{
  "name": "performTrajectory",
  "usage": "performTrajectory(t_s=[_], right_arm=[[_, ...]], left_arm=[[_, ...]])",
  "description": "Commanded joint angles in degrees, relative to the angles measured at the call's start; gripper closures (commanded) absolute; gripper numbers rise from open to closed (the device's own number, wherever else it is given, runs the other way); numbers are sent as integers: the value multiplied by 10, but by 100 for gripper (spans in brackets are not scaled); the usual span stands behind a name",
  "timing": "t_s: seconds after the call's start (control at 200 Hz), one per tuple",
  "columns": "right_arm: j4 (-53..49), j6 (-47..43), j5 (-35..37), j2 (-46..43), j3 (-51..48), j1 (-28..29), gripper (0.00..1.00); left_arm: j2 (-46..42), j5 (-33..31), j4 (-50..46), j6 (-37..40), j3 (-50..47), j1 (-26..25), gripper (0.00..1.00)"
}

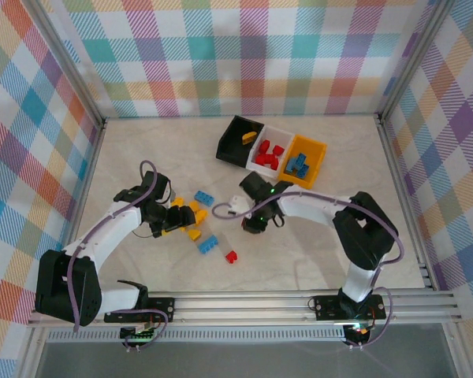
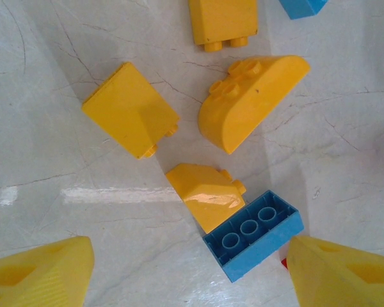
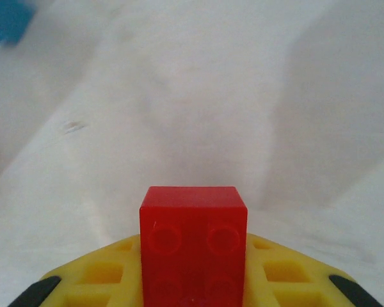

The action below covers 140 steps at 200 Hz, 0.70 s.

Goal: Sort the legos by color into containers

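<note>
**Red lego [image 3: 193, 246] gripped; white bin next**

Right hand [image 1: 255, 220] is closed on the red lego, low over mid-bench [image 1: 339, 189]. White bin [image 1: 284, 134], already holding reds, lies close beyond it, just right of centre; the right arm is nearer. Left hand [image 2: 192, 275] gapes wide, empty, over yellow legos [image 2: 208, 195].

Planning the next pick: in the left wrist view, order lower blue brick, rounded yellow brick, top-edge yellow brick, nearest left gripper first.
1. Lower blue brick, bottom right.
2. Rounded yellow brick, right of centre.
3. Top-edge yellow brick, top.
</note>
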Motion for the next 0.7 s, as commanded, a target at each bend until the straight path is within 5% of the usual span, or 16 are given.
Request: performTrajectory(t_s=[0.0, 0.425, 0.695], right_arm=[[8, 50, -28, -17, 64, -63, 71], [-18, 181, -41, 158, 306, -208, 70], [-21, 199, -9, 220, 384, -222, 51]], left_arm=[[4, 4, -6, 10, 20, 9, 20], [11, -12, -36, 38, 40, 10, 20], [15, -14, -43, 41, 42, 10, 20]])
